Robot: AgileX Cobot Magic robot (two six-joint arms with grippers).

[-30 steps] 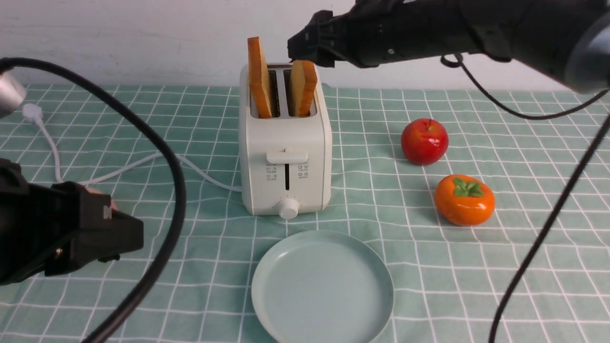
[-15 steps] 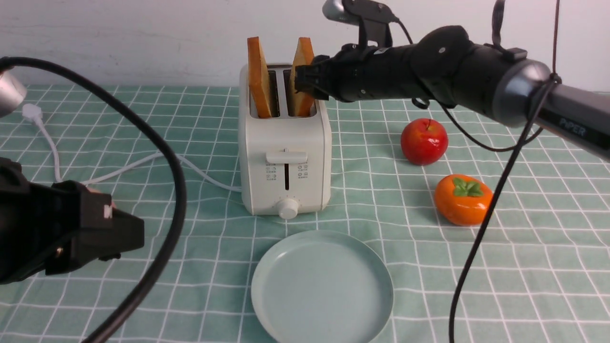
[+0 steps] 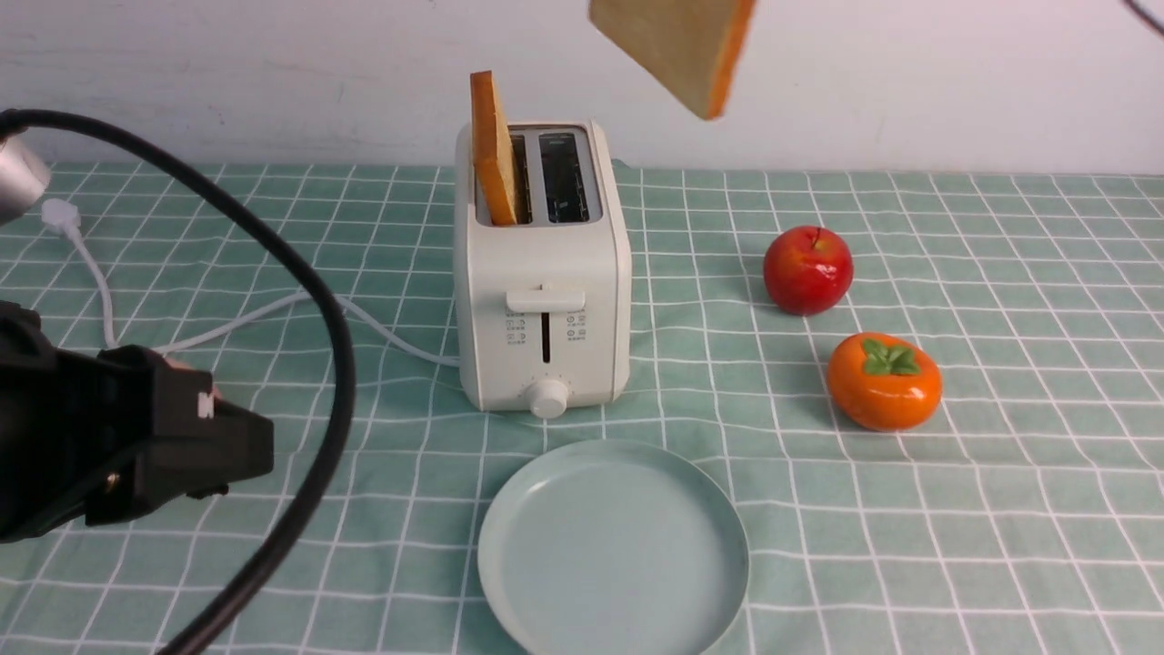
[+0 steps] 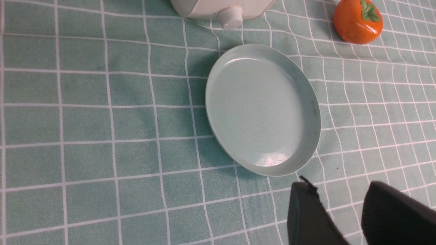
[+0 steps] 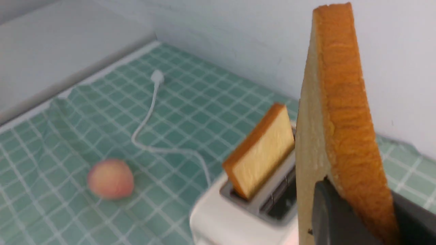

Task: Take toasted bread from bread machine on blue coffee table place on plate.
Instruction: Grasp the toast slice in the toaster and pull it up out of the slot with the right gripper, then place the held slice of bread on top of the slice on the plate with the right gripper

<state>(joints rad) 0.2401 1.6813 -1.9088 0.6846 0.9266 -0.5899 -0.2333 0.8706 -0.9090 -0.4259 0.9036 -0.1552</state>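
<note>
One left gripper (image 4: 339, 204), left of the toaster (image 3: 546, 273), jaws parted, holding nothing. One white cord (image 3: 273, 309) runs to the toaster's left side. One toaster, two slots. Two bread slices: the standing slice (image 3: 496, 150) leans in the toaster's left slot; the lifted slice (image 3: 677, 45) hangs above and right of the toaster, clamped in the one right gripper (image 5: 369, 207). One plate (image 3: 614, 546) lies just in front of the toaster. Right of the toaster: one apple (image 3: 807, 270), one persimmon (image 3: 884, 382). Surface: green cloth (image 3: 1000, 500) with a white grid. A white wall (image 3: 273, 64) stands behind the toaster.
</note>
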